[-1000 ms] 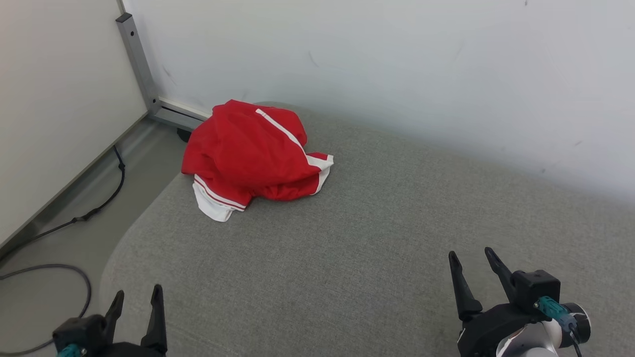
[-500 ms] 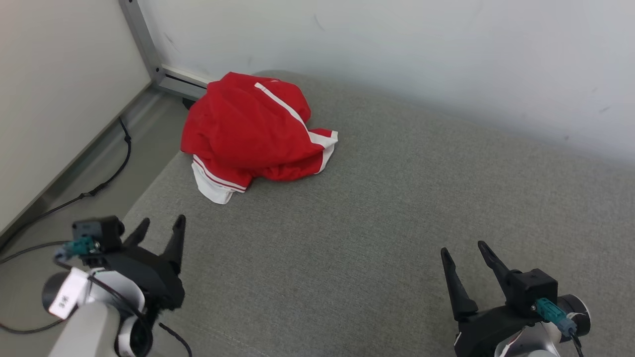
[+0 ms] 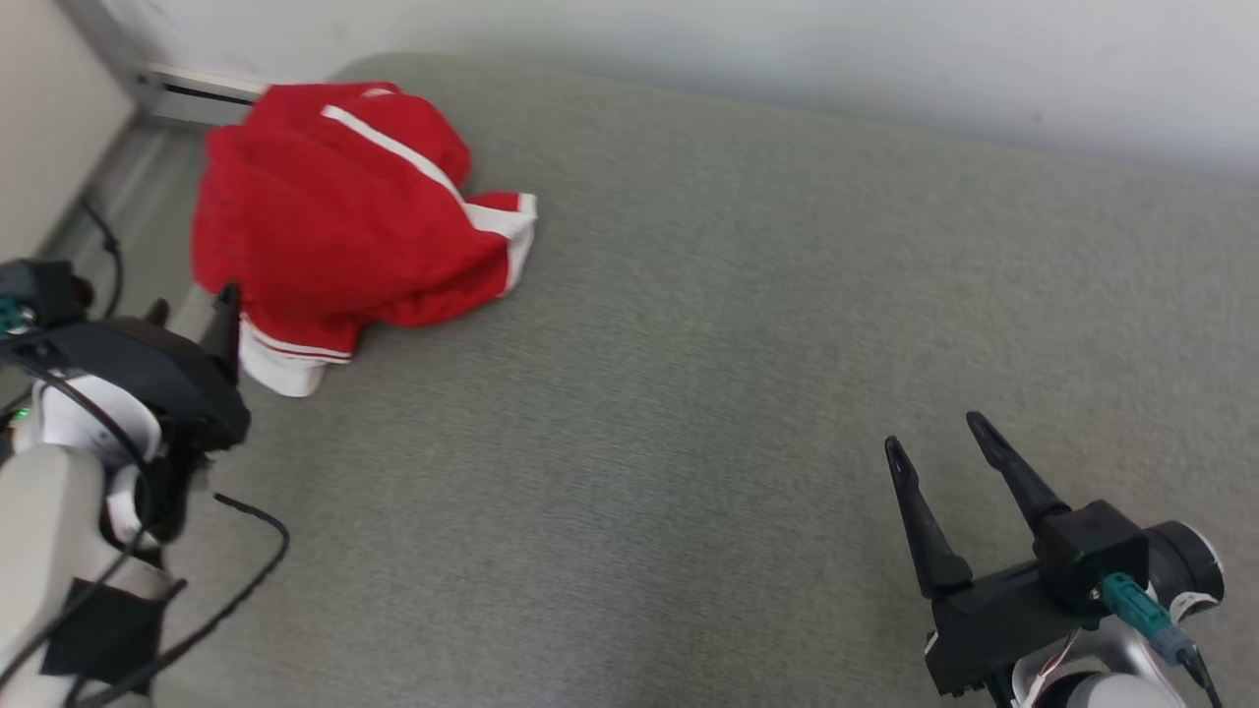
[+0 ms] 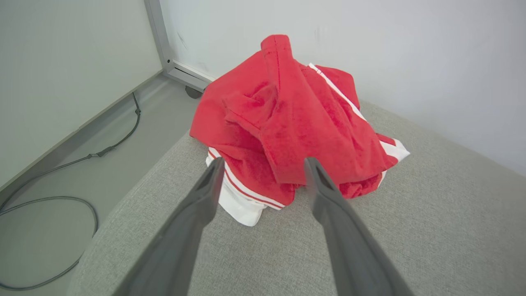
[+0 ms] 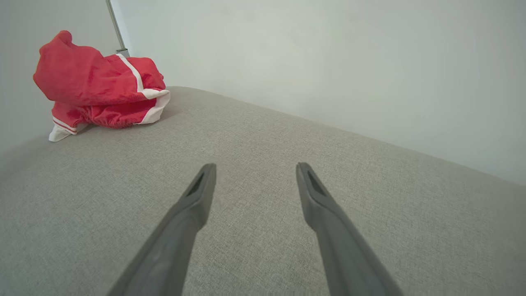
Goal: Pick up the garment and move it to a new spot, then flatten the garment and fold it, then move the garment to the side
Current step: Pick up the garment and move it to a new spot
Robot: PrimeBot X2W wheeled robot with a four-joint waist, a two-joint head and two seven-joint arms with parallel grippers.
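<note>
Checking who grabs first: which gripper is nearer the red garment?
The left gripper, right beside the garment; the right gripper is far off over the cushion.

Garment [image 3: 334, 226] blurred in head view, folds beneath hidden; left gripper [image 3: 193, 305], one finger mostly behind its own body; floor cable [image 4: 98, 154] cut by left wrist view's edge

You see matt red cloth with white trim in the garment [image 3: 334, 226], upper left; the cushion [image 3: 689, 413] is coarse grey woven fabric; the wall [image 3: 787, 49] is smooth and matt.
</note>
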